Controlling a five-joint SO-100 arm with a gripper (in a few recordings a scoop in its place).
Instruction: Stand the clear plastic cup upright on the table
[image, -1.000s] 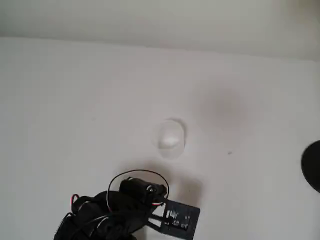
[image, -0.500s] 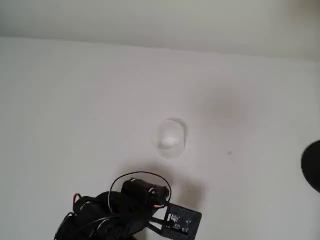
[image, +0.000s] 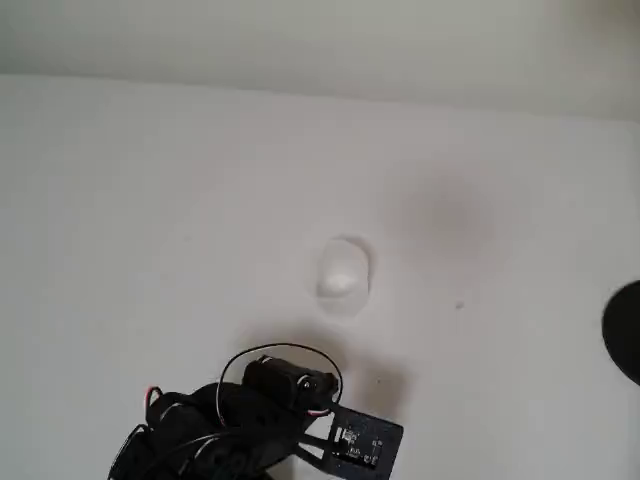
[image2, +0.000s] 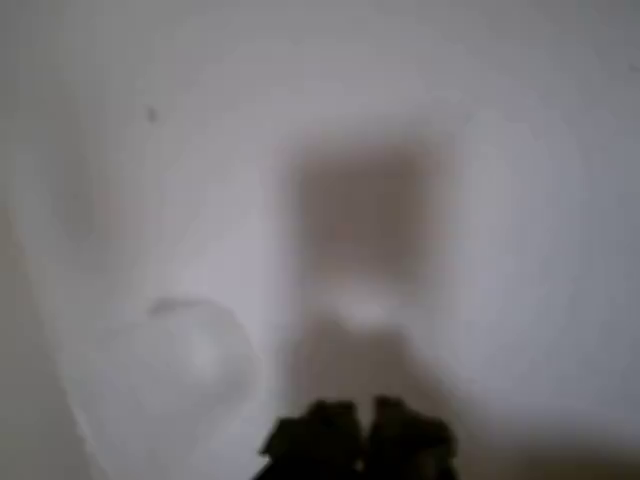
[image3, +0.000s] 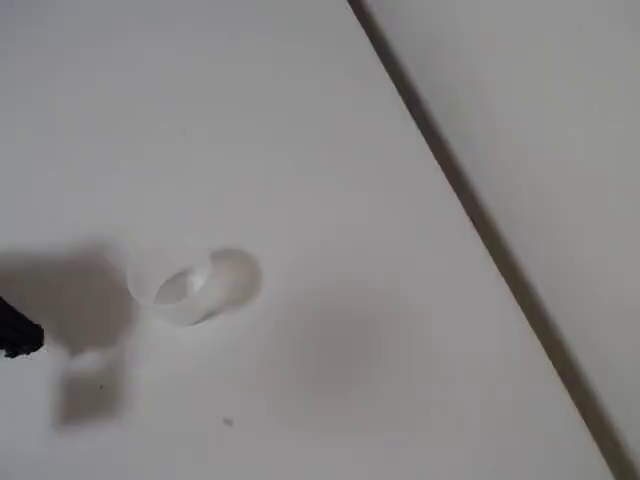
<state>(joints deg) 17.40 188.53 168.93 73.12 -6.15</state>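
Note:
The clear plastic cup (image: 343, 272) is a faint whitish shape near the middle of the white table (image: 150, 200). In the fixed view the cup (image3: 200, 285) seems to stand upright, with its round rim facing up. In the blurred wrist view my gripper (image2: 358, 435) shows two dark fingertips close together with nothing between them. The cup (image2: 195, 340) sits ahead of them and to the left, apart from them. From overhead my black arm (image: 260, 420) stands at the bottom edge, below the cup.
A dark round object (image: 625, 345) pokes in at the right edge of the overhead view. A greyish smudge (image: 450, 215) and a tiny speck (image: 459, 305) mark the table right of the cup. A pale wall strip (image: 300, 40) borders the far edge.
The arm has slid slightly toward the bottom edge of the overhead view. The cup has not moved.

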